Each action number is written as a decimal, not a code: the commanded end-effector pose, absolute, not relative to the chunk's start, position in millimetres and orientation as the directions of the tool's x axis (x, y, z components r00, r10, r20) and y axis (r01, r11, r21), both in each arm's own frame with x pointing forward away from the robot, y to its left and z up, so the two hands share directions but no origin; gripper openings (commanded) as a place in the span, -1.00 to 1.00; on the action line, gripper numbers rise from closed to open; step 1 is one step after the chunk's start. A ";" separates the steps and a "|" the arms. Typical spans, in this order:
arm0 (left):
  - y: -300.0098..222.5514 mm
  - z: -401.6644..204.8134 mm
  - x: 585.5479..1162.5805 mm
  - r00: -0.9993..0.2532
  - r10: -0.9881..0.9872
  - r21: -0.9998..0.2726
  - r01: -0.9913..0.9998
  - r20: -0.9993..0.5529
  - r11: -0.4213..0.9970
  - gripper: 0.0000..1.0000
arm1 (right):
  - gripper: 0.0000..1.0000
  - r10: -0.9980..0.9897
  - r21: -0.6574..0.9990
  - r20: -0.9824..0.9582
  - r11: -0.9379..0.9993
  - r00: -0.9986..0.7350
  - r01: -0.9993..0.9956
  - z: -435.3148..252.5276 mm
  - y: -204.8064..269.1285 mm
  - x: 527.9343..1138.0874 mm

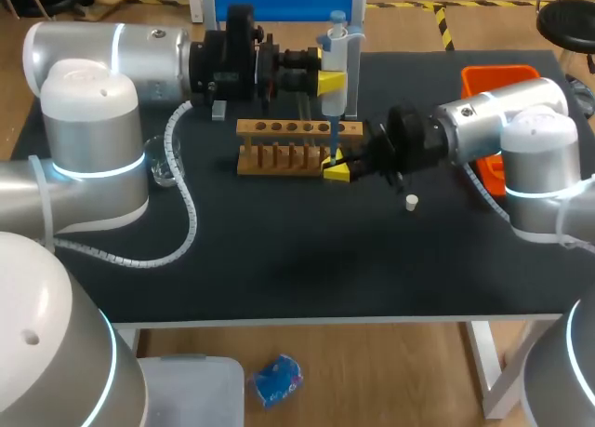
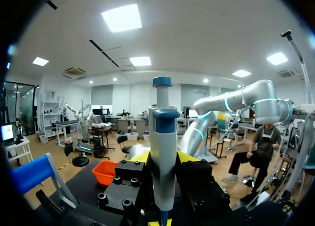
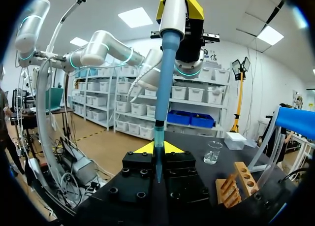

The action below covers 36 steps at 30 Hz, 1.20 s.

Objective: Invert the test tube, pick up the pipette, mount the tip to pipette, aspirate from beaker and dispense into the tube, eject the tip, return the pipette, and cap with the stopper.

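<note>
My left gripper (image 1: 332, 81) is shut on the white and blue pipette (image 1: 335, 50), which it holds upright above the right end of the wooden rack (image 1: 279, 143). In the left wrist view the pipette (image 2: 163, 147) stands between the fingers of the left gripper (image 2: 163, 159). Its blue shaft (image 3: 166, 73) comes down into a clear pipette tip (image 3: 158, 159). My right gripper (image 3: 158, 148) is shut on that tip and holds it upright. In the head view the right gripper (image 1: 337, 169) is at the rack's right front corner. A white stopper (image 1: 411, 202) lies on the mat near my right arm.
A glass beaker (image 1: 165, 171) (image 3: 212, 153) stands left of the rack, close to my left arm's cable. An orange bin (image 1: 497, 78) (image 2: 106, 171) sits at the back right, partly behind my right arm. The black mat (image 1: 297, 269) stretches to the front edge.
</note>
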<state>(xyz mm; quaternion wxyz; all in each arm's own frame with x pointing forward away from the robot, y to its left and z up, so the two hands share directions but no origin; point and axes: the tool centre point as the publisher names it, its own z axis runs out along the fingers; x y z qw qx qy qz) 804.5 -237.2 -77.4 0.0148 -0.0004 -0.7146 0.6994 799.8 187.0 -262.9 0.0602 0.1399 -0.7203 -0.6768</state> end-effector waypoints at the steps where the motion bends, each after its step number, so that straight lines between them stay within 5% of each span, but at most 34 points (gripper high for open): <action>1: -237.8 -81.1 804.1 -1.000 0.019 -0.999 -0.021 0.022 0.024 -1.00 | -1.00 -0.277 0.991 -0.104 0.047 -0.955 -0.122 -256.4 186.3 798.2; 36: -237.8 -81.1 804.1 -1.000 0.019 -0.999 -0.021 0.022 0.024 -1.00 | -1.00 -0.274 0.989 -0.116 0.061 -0.955 -0.137 -248.8 186.8 801.3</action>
